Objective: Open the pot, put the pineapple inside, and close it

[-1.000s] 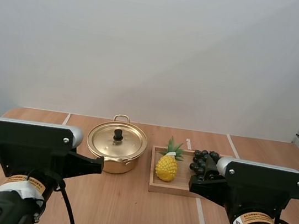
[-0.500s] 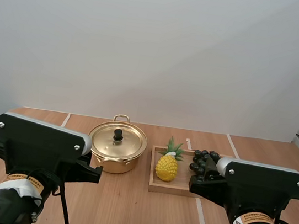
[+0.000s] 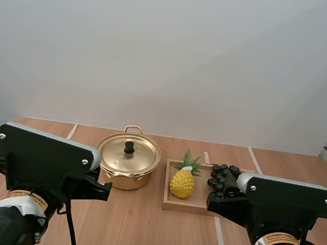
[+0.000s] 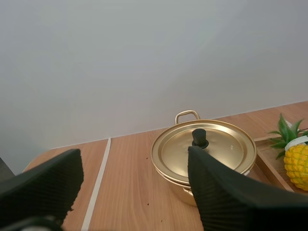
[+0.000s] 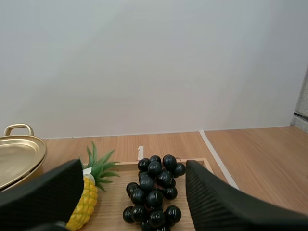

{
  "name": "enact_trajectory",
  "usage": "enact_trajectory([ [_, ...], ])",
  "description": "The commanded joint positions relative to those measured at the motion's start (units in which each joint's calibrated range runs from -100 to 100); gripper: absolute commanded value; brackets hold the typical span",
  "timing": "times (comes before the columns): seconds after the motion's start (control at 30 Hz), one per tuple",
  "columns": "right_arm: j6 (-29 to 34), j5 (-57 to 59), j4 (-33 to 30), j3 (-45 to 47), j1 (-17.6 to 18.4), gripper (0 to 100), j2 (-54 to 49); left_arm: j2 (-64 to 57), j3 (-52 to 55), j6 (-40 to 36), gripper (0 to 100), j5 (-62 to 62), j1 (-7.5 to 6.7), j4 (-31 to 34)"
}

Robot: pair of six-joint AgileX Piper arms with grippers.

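Pale wooden table (image 3: 136, 231) runs back to a plain white wall. The left gripper (image 4: 134, 161) has its two black fingers (image 4: 221, 197) spread wide with nothing between them, their ribbed inner faces turned to each other. Past the gap stands the gold pot (image 3: 126, 181), its lid (image 4: 226, 149) on, with a black knob (image 4: 198, 137) upright at the lid's middle and a loop handle on the far side.

The right gripper (image 5: 134, 168) is likewise spread wide and empty, its fingers (image 5: 216, 202) reaching toward the near side of the wooden tray (image 3: 185, 206). Between them, farther off, lies a bunch of dark grapes (image 5: 154, 192) in the tray's right part. The pineapple (image 3: 182, 183) is in the tray's left part, near the grapes, with its green crown on the wall side. I cannot tell whether it stands or lies. The tray sits just to the right of the pot, a narrow strip of table between them.
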Motion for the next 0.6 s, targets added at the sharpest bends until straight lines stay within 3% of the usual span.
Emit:
enact_trajectory([
  [0.0, -0.1, -3.5, -0.2, 0.0, -0.3, 100, -0.1, 0.0, -0.6, 0.2, 100, -1.3, -0.16, 0.5],
  [0.27, -1.6, -7.9, -0.9, 0.0, -0.3, 100, -0.1, 0.0, -0.6, 4.2, 100, -7.9, -0.16, 0.5],
  [0.43, -3.5, -7.9, -5.1, 0.0, -0.3, 100, -0.1, 0.0, -0.6, 4.4, 100, -8.9, -0.16, 0.5],
  [0.57, -3.6, -7.9, -12.0, 0.0, -0.3, 100, -0.1, 0.0, -0.6, 4.6, 100, -12.5, -0.16, 0.5],
])
